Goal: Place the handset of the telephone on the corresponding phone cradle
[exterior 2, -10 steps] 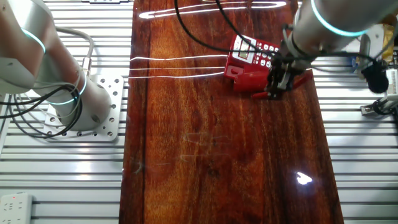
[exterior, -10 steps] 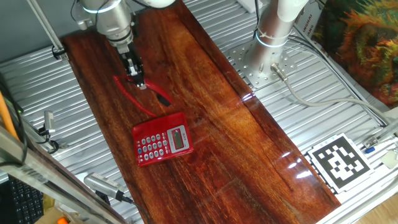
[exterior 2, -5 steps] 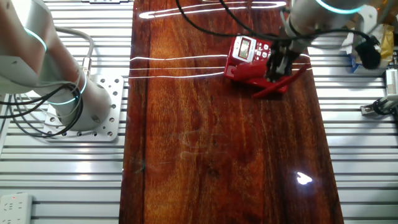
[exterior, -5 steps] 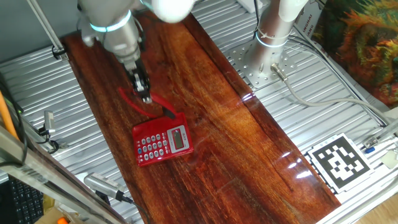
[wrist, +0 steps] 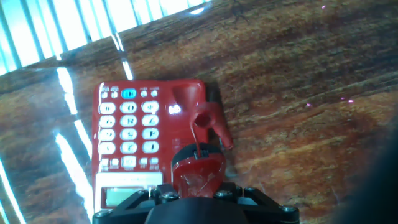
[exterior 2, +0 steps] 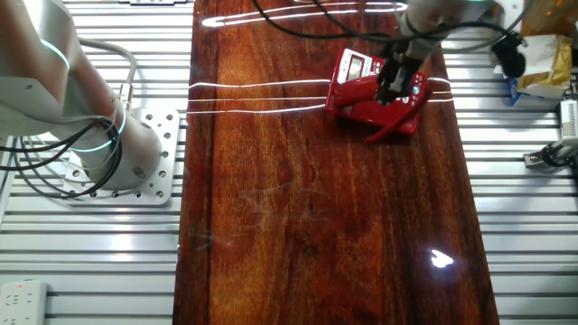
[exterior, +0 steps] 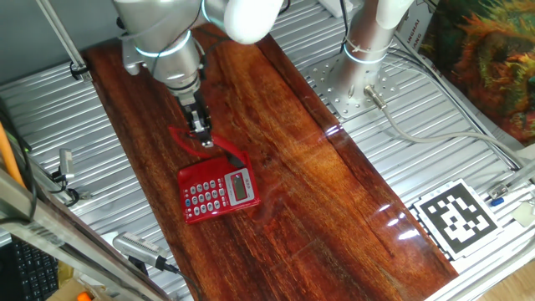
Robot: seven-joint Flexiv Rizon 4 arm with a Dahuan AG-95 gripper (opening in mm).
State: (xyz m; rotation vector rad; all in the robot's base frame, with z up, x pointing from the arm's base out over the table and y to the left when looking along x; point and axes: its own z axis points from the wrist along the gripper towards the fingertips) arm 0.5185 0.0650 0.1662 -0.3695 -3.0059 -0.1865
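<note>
The gripper [exterior: 201, 136] clamps the handset [exterior: 188, 143], its jaws closed on the middle of the slim red bar. In one fixed view the handset hangs tilted just beyond the far edge of the phone cradle [exterior: 219, 191], with one dark-tipped end reaching the cradle's far corner beside the grey display [exterior: 242, 187]. The other end of the bar points away from the cradle across the wooden tabletop [exterior: 334, 201].

In the other fixed view the gripper [exterior 2: 394, 83] stands directly over the phone cradle [exterior 2: 361, 90], and the handset [exterior 2: 390, 126] slants past the cradle's near edge. Whether the bar touches the cradle cannot be told from either fixed view.

In the hand view the handset [wrist: 200, 168] runs from the gripper [wrist: 196, 196] up along the right edge of the phone cradle [wrist: 115, 137], beside the recessed strip [wrist: 186, 94]. Its far end [wrist: 211, 121] lies over that edge. The white keypad buttons [wrist: 129, 127] sit left of the bar, and the display [wrist: 127, 196] lies near the gripper.
</note>
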